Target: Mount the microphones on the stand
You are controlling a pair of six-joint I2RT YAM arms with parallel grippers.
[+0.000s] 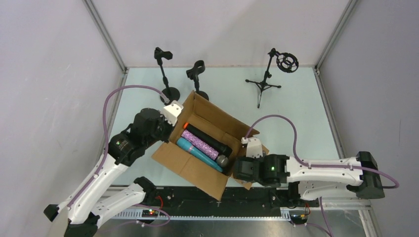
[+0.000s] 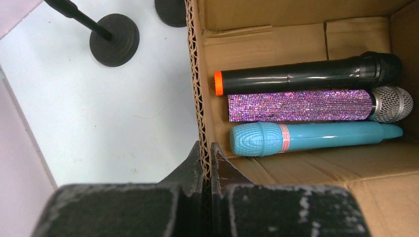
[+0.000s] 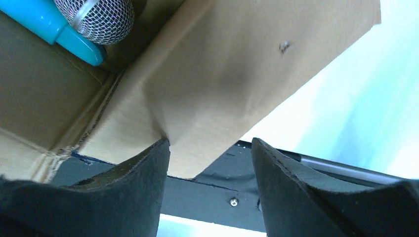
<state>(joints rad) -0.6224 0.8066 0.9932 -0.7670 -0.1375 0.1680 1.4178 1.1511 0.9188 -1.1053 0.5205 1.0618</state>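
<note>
Left pincer (image 2: 206,148): shut tight on the corrugated top edge of the cardboard box (image 1: 190,168), at its left wall; nothing else in its grip.
Microphones: all three lie flat on the box floor, side by side and touching; black microphone (image 2: 296,74) farthest from the left pincer, purple microphone (image 2: 296,105) in the middle, blue microphone (image 2: 316,138) nearest to it.
Long axis: parallel, slanting in the top view from far-left to near-right; orange end by the left wall, mesh head at the right-hand end.
Right pincer (image 3: 210,143): jaws apart, astride the corner of a box flap; one finger touches the cardboard, the other stands clear of it; it holds no microphone.
Stands: two round-base stands (image 1: 165,74) and a tripod stand (image 1: 269,74) upright at the far side of the worktop (image 1: 306,108), one round base close beside the box; no microphone on any.
Nearer arm: the mesh head lies just beside the right pincer; the black and purple tails lie just inside the wall the left one grips; either would have to come clear of the cardboard and reach down across the axis.
</note>
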